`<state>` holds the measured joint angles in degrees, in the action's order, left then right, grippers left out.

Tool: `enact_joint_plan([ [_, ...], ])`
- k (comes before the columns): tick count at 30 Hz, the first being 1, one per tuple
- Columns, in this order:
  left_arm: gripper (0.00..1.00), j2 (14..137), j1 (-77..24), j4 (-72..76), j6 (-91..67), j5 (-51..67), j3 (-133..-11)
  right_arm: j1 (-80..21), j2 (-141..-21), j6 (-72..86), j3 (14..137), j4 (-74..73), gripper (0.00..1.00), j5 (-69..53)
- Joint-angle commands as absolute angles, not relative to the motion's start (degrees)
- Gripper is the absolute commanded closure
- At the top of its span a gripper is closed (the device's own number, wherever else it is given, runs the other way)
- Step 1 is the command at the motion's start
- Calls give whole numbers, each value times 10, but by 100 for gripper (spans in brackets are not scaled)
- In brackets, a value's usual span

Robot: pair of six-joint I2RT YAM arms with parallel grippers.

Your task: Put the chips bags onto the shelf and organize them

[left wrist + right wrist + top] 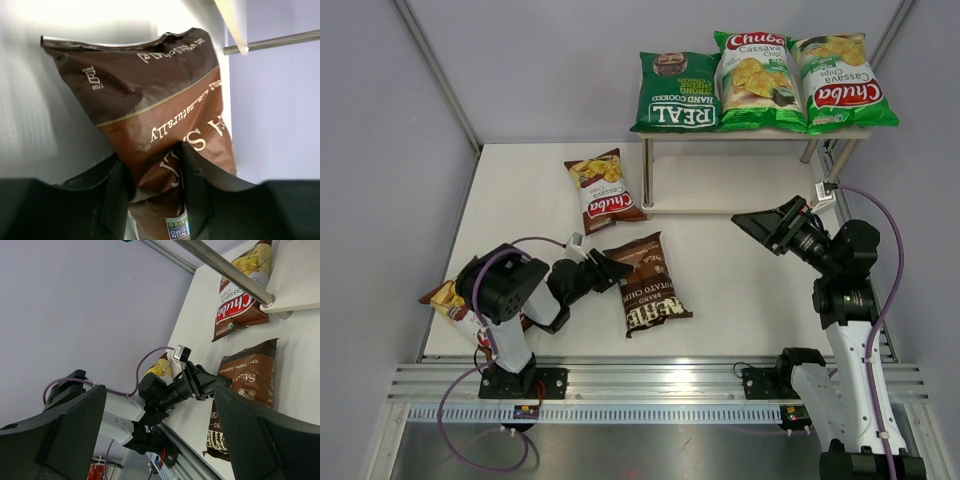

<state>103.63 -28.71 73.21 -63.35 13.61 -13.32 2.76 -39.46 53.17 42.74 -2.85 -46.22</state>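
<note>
Glistening dark-brown Kettle bag (648, 287), creased

My left arm (505, 290) is folded low with its wrist reaching to the right. The left gripper (612, 266) has its fingers (117, 190) pressed on either side of the brown bag (648, 290) at one edge. My right arm (848, 300) stands raised with the elbow bent. The right gripper (765, 220) hangs in the air, jaws spread wide.
</note>
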Motion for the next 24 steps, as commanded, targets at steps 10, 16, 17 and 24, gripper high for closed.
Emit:
enact_joint_plan([
  [10, 88, 815, -287, 668, -634, 76, -65, 4, -410, 485, 406, -84, 4, -443],
  [16, 100, 529, -288, 406, -635, -15, -70, -108, -446, 571, 282, 75, 3, -423],
  [17, 100, 481, -288, 365, -633, -31, -74, -129, -449, 600, 265, 112, 4, -413],
  [24, 100, 202, -289, 53, -634, -180, -165, -329, -503, 610, 225, 322, 2, -238],
])
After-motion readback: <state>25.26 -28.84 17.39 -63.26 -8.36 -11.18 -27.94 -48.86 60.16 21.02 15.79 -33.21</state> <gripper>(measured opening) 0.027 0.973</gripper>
